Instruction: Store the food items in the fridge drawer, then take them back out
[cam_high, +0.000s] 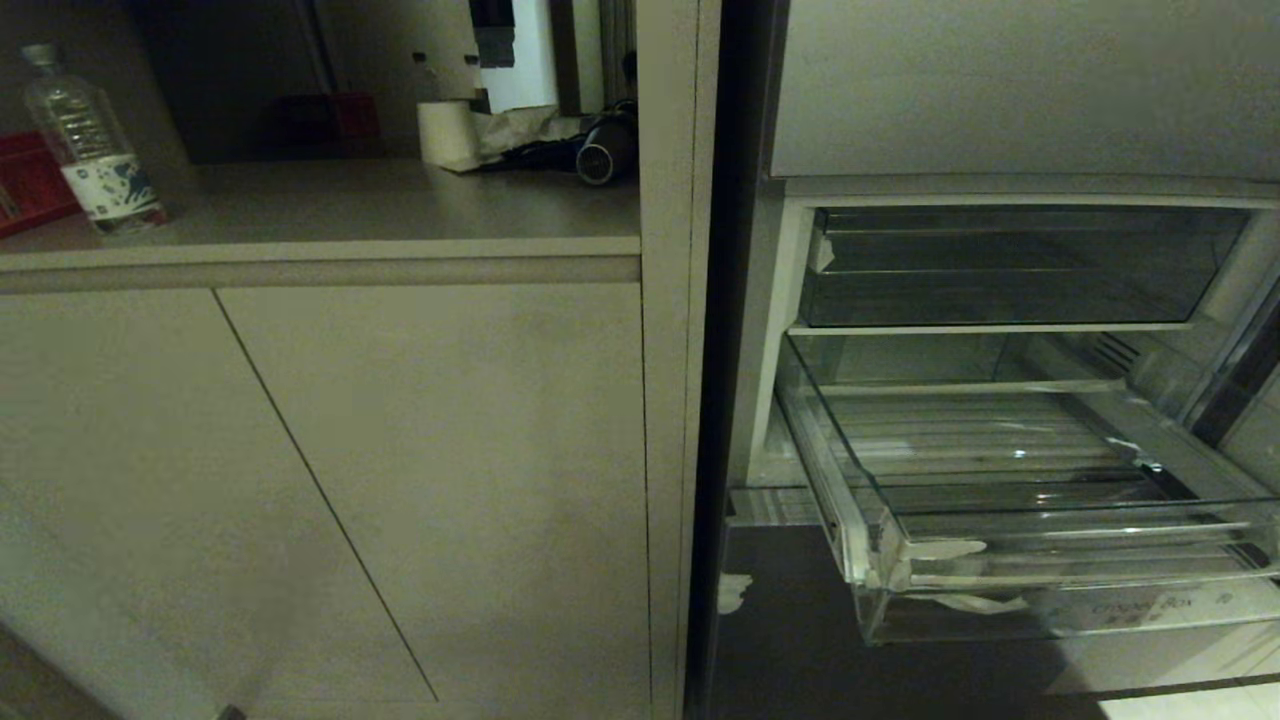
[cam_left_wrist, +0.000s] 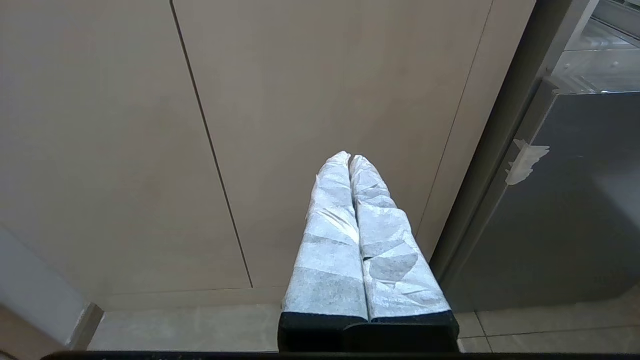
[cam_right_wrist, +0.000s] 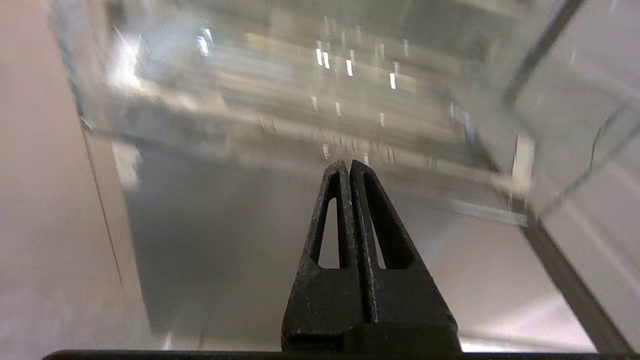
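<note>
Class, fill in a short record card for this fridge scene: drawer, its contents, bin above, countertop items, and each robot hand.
fridge drawer: pulled out, clear plastic, ribbed floor
drawer contents: no food items visible inside
upper bin: clear, pushed in, looks empty
countertop: water bottle at far left, paper roll further back
left hand: fingers wrapped in white, shut, holding nothing, facing the cabinet door
right hand: shut, holding nothing, pointing towards the drawer

left pincer (cam_left_wrist: 349, 159) closed, right pincer (cam_right_wrist: 348, 164) closed
</note>
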